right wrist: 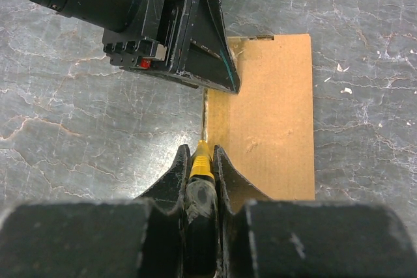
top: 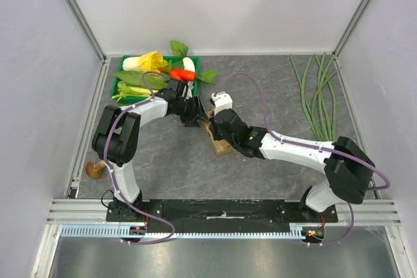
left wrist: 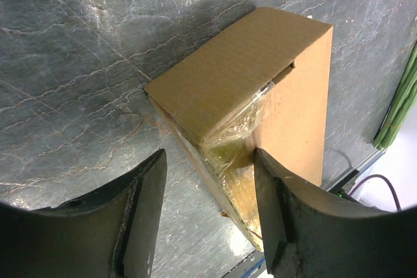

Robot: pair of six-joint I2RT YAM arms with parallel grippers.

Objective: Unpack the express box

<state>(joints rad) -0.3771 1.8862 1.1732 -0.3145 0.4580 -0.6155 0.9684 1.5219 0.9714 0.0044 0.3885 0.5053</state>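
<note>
Now the brown cardboard box (top: 221, 146) lies near the middle of the table (top: 169, 167), well clear of every edge. Its taped end points toward the green tray (top: 120, 86) in the far left corner. The left gripper (left wrist: 208, 161) has its fingers apart, one on each side of that taped end. The right gripper (right wrist: 201, 154) is clamped on a small yellow-and-black tool (right wrist: 201, 168), whose thin tip meets the box's long edge. Long beans (top: 319, 96) lie by the right edge.

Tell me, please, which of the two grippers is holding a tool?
The right gripper, shut on a yellow-and-black tool at the express box; the left gripper is open, with no tool.
</note>
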